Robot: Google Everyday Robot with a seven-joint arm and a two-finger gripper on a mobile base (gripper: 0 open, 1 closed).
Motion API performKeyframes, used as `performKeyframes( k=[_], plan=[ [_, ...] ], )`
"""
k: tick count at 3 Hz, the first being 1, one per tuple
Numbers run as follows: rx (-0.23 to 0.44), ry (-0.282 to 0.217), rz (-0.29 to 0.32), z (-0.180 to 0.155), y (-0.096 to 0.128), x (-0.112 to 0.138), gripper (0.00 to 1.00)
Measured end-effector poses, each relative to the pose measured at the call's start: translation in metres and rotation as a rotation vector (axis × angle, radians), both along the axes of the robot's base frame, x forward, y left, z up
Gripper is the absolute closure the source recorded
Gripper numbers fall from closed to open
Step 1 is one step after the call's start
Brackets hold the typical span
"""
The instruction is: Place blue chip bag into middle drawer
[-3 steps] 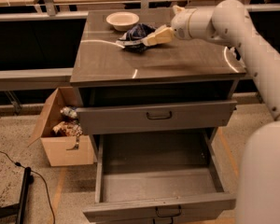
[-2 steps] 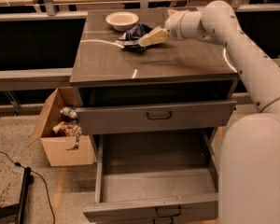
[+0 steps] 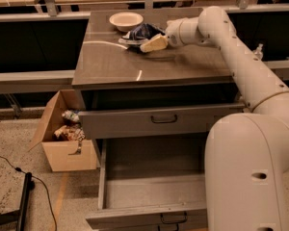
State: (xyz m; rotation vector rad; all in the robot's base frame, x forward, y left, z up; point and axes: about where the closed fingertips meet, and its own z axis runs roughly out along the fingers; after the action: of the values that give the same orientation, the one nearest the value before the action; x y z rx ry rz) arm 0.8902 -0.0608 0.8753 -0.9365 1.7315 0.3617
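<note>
One white robot arm [image 3: 241,66] reaches from the near right across the grey wood worktop [image 3: 135,66]. Its cream gripper [image 3: 148,46] lies against the near right edge of the crumpled dark blue foil chip bag [image 3: 142,32]. The bag sits at the far middle of the worktop, just right of the round cream bowl [image 3: 126,20]. Whether the gripper has closed on the bag cannot be told from here.

Compared with a second ago, the arm's elbow has swung left and the gripper has come a little nearer and further left. The bag and bowl appear to lie where they did. The bag's white markings are too blurred to read.

Below, the wide grey middle drawer [image 3: 149,189] stands pulled out towards the near side. Above it, the top-tier drawer [image 3: 135,121] is itself slightly open. An open brown cardboard box [image 3: 62,153] of small items rests on the floor to the left.
</note>
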Motion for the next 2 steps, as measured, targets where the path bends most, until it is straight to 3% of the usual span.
performKeyframes(
  k=[1, 2],
  plan=[
    [-0.001, 0.014, 0.024, -0.0071, 0.0071, 0.002, 0.31],
    [-0.007, 0.02, 0.051, -0.0094, 0.0138, 0.0004, 0.54]
  ],
)
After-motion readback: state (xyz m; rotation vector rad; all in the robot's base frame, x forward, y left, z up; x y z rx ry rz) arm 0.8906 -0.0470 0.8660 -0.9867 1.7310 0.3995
